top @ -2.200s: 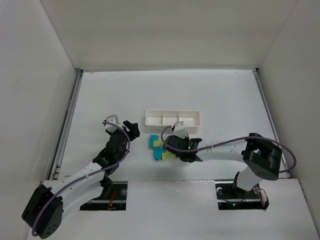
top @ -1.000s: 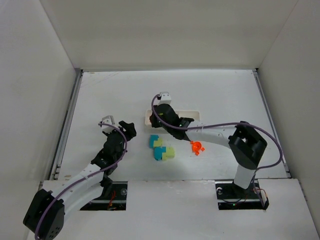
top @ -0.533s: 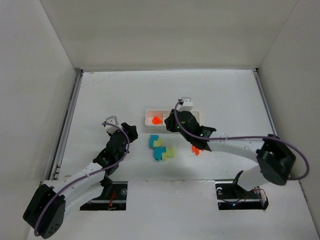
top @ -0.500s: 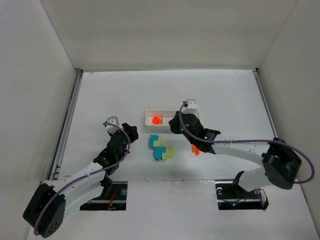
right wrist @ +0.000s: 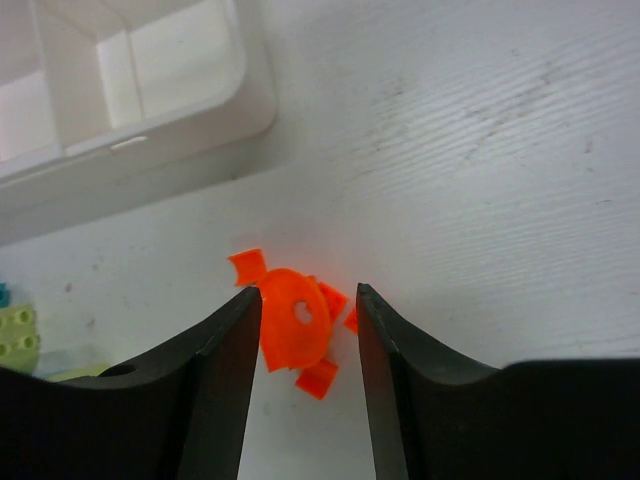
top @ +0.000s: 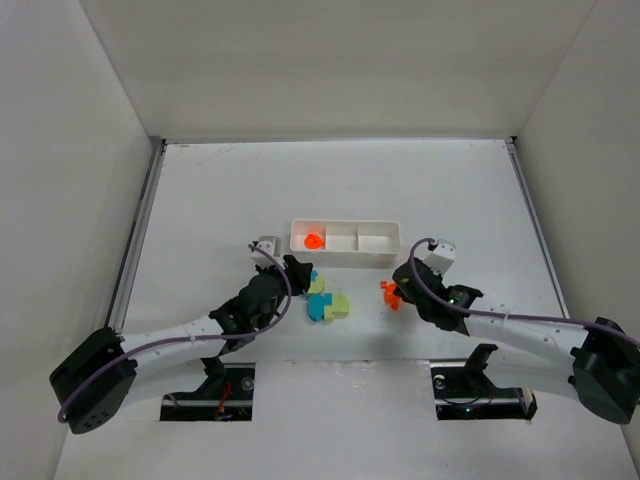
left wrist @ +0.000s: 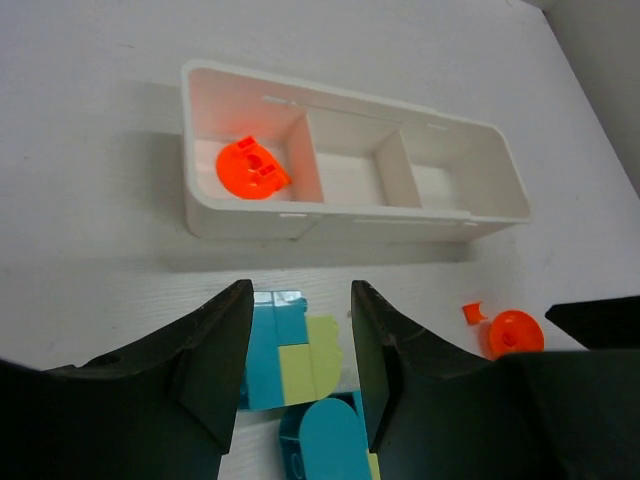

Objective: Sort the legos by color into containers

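Seen from above, a long white tray (top: 346,222) with three compartments lies on the surface (top: 460,190) just beyond both arms, in reach of either. One orange lego (top: 313,241) sits in its left compartment, the only piece visible in the tray, so that compartment appears to be the orange one. Near the tray's front wall lies a cluster of teal and yellow-green legos (top: 328,303), with the left gripper (top: 303,272) at its left edge. To the right, apart from the cluster, a second orange lego (top: 389,293) lies on the surface with the right gripper (top: 399,288) just beside it. In the left wrist view, the jaws stand a little apart, a narrow gap between them. A teal lego (left wrist: 272,345) and a yellow-green lego (left wrist: 310,365) lie below that gap. Nothing looks clamped, and the pose reads as lining up a pick. The tray lies straight ahead. In the right wrist view, the jaws are parted around the second orange lego, a round piece with small tabs. It rests on the surface, with a sliver of white showing on its right side. This arm is probably about to grasp it for the left compartment. The tray's right end fills the upper left corner.
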